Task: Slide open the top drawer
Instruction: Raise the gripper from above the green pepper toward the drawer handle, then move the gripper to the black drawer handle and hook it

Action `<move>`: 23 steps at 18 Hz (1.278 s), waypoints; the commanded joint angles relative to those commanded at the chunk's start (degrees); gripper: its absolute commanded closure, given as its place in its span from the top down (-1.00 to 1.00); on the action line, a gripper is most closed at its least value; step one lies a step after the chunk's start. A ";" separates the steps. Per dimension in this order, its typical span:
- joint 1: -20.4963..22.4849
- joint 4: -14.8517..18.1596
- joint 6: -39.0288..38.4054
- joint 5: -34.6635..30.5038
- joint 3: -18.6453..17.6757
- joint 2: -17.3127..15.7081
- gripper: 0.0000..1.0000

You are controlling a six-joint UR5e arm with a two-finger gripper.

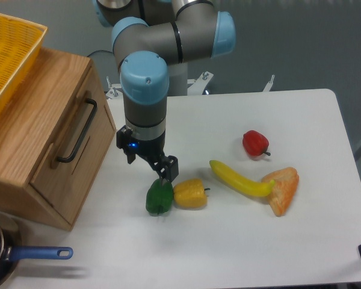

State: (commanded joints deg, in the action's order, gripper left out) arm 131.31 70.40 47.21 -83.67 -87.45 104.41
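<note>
Robot gripper (166, 170) hangs high over the table.

Its dark jaws are wide open with nothing in them. The top drawer (60, 135) sits shut in the wooden box at the left of the desk (240, 241), black handle (77, 131) facing the arm. A yellow basket (9, 54) rests on the box; its inside is hidden.

Light-oak top drawer (60, 141), black handle (78, 130)
</note>
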 joint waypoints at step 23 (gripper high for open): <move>-3.51 8.35 -10.38 6.95 0.44 -4.21 1.00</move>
State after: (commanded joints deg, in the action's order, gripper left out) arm 127.79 78.75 36.83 -76.73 -87.01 100.20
